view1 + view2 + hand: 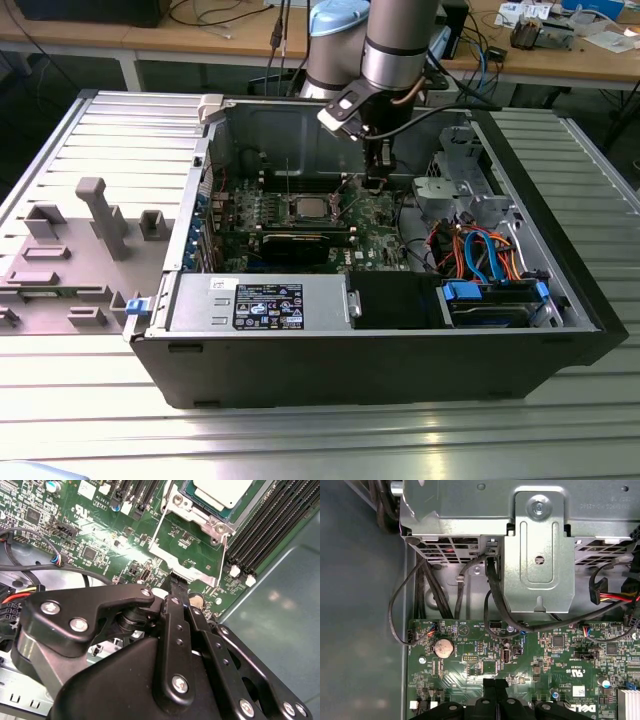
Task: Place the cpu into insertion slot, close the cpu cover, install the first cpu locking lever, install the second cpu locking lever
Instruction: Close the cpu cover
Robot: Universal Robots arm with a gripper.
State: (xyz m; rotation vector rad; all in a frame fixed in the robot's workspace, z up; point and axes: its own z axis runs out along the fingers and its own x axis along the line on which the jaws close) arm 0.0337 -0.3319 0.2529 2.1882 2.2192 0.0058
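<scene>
Inside the case [330,375], found the cpu [222,491] lying flat in the insertion slot [200,517], silver top up. Saw the cpu cover [187,571] swung open, free edge toward the gripper [175,582]; noted its fingers pressed together at that edge, pinch unclear.

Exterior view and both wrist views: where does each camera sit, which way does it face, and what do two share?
Exterior view: off the arm, above the open computer case, looking down into it; arm and gripper show.
Second wrist view: on the wrist, facing along the gripper to the cpu and open cpu cover.
First wrist view: on the wrist, facing past the gripper to the motherboard and drive cage.
Both wrist views share gripper and motherboard.
</scene>
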